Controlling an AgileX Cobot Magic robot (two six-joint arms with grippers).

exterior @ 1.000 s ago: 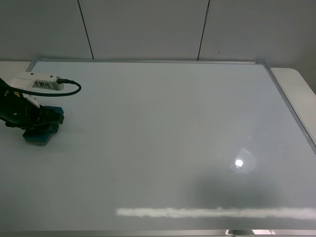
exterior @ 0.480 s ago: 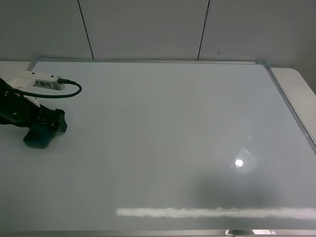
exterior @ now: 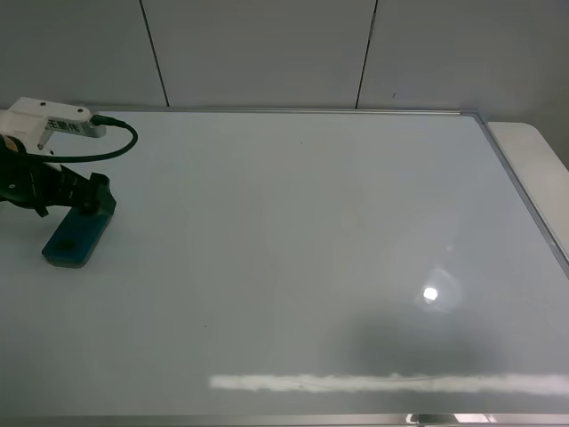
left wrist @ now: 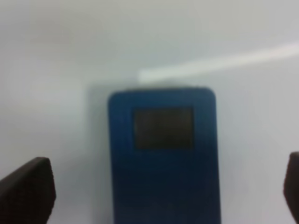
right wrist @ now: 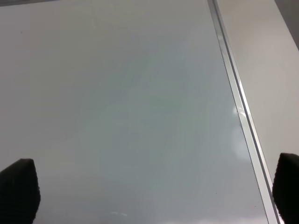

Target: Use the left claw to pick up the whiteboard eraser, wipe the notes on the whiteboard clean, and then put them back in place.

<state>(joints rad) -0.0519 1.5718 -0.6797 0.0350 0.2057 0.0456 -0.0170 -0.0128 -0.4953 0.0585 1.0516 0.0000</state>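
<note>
The teal-blue whiteboard eraser (exterior: 78,238) lies flat on the whiteboard (exterior: 311,222) near its left edge. The left claw (exterior: 93,197) hovers just above the eraser's far end, open and holding nothing; its white box module (exterior: 49,117) and cable loop sit behind it. In the left wrist view the eraser (left wrist: 163,154) lies between the wide-apart fingertips (left wrist: 28,191), untouched. No notes show on the board. The right gripper (right wrist: 152,191) is open over bare whiteboard (right wrist: 117,107) and is out of the exterior view.
The board's silver frame (exterior: 524,205) runs along the right, with a white table edge (exterior: 538,160) beyond it. A grey panelled wall (exterior: 267,53) stands behind. Bright light reflections (exterior: 430,294) lie on the board's near right part.
The left claw opened, let go of the eraser and rose, drawing back to the far left. The eraser stays where it was set down.
</note>
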